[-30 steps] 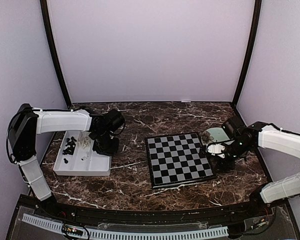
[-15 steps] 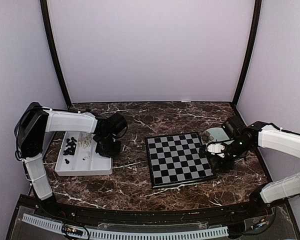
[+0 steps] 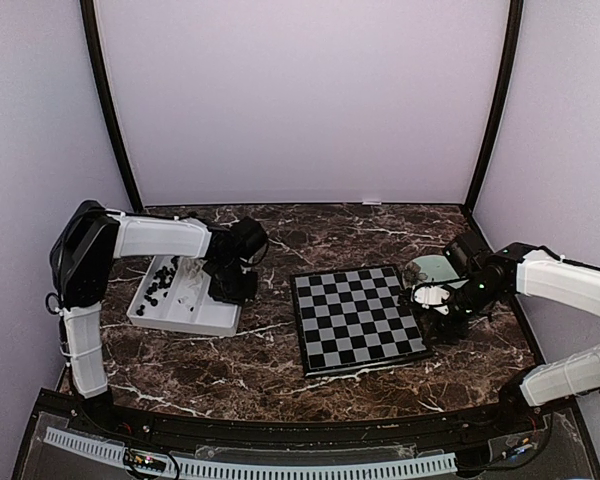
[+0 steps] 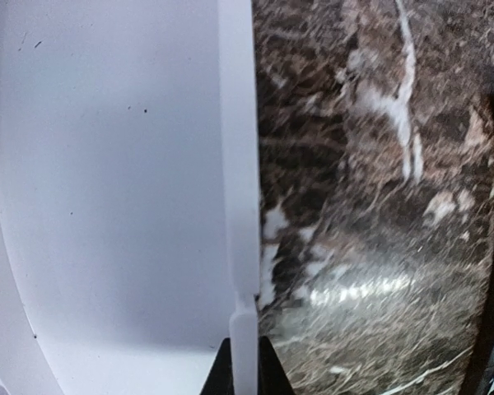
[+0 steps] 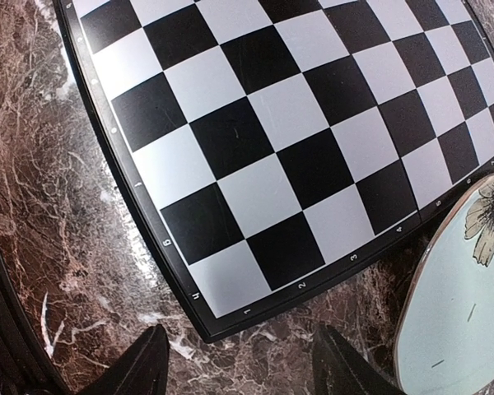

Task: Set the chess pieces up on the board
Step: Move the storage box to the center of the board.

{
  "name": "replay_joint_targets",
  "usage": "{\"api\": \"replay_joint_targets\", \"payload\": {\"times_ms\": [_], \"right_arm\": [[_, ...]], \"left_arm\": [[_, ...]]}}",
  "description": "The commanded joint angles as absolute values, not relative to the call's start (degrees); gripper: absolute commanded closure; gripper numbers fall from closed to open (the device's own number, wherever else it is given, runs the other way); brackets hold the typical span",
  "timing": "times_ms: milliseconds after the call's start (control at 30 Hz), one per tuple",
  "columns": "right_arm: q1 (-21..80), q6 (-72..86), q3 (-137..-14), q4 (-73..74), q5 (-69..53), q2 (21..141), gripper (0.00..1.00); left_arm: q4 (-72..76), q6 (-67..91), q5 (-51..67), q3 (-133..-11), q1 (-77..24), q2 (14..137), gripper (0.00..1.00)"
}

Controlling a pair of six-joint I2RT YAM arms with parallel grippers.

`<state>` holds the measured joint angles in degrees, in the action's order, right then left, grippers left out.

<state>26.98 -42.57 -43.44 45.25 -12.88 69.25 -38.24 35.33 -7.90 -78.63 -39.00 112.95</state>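
Nearest the arm bases, the right gripper [image 5: 240,366] hangs just off the board's [image 3: 357,318] near right corner. Its fingers are spread wide with nothing between them, only marble table [image 3: 280,385] below. It has not shifted over the last second, and every square of the board is bare.

The change is to the left of the board. The left gripper [image 3: 228,288] is clamped on the thin wall of the white tray [image 3: 180,322]. The wrist view shows that wall pinched between the two dark fingertips. Over the past second the arm has pulled the tray toward the board and swung it round. The tray lay square to the table edge and well off to the left, and it now sits askew with its gripped corner much closer to the board's left edge, though a strip of marble separates them. Whether the tray is sliding on the table or raised slightly cannot be told from above.

The chess pieces [image 3: 161,284] ride inside the tray. The black ones are bunched toward the end away from the board, and some pale ones seem to lie nearer the middle, faint against the white floor.

Beyond the board's far right corner sits the pale green plate [image 3: 435,268], unmoved.

For the task, this looks like staging: the supply of pieces is being brought within easier reach of the squares, and no piece has been placed yet.
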Motion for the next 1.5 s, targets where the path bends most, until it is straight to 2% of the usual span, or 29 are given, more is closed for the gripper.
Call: {"api": "replay_joint_targets", "payload": {"times_ms": [0,200,800,867,900,1000,1167,1367,1467], "right_arm": [[26.8,-41.6,-44.2,44.3,-13.8,69.2,0.39],[26.8,-41.2,-44.1,44.6,-13.6,68.5,0.39],[26.8,-42.5,-43.2,44.8,-14.5,69.3,0.4],[26.8,-42.7,-43.1,44.9,-14.6,69.2,0.4],[26.8,-42.8,-43.1,44.9,-14.6,69.2,0.4],[26.8,-42.8,-43.2,45.2,-14.5,69.0,0.4],[26.8,-42.4,-43.8,46.5,-15.0,68.3,0.4],[26.4,-40.8,-45.6,46.3,-16.7,68.3,0.39],[22.6,-38.5,-47.4,43.8,-23.1,69.2,0.39]], "left_arm": [[-35.2,33.0,-8.1,-86.5,-39.1,116.4,1.0],[-31.7,36.7,-3.6,-92.9,-39.1,120.8,1.0],[-25.0,57.3,6.3,-87.3,-44.7,119.6,1.0],[-23.2,59.7,7.3,-86.4,-45.0,119.5,0.94],[-22.1,59.9,7.8,-86.0,-45.0,119.5,0.87],[-22.4,59.2,7.9,-86.7,-45.0,119.3,0.75],[-30.8,53.3,6.1,-91.6,-45.1,115.4,0.59],[-40.5,38.6,2.1,-97.7,-43.6,109.8,0.55],[-42.6,27.6,-1.8,-98.5,-40.9,108.3,0.54]]}}
